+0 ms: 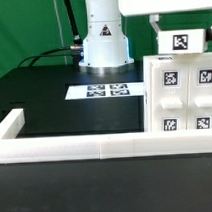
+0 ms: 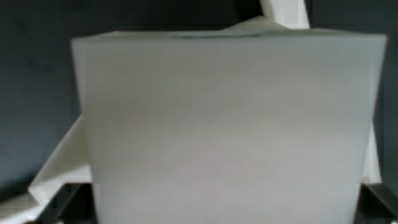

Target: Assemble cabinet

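The cabinet (image 1: pixel 184 96) is a large white box with tagged fronts, standing on the black mat at the exterior view's right. Above its top, my gripper (image 1: pixel 181 36) comes down from the upper right around a white cabinet part with a tag (image 1: pixel 182 43), which sits at the box's top. In the wrist view this white part (image 2: pixel 222 120) fills the frame between my dark fingertips (image 2: pixel 59 203), and the gripper (image 2: pixel 222 215) looks shut on it. The part's lower edge and the box top just below it are in sight in the exterior view.
The marker board (image 1: pixel 106 91) lies flat on the black mat in the middle. A low white rail (image 1: pixel 86 147) frames the mat along the front and left. The arm's base (image 1: pixel 103 39) stands at the back, with cables beside it.
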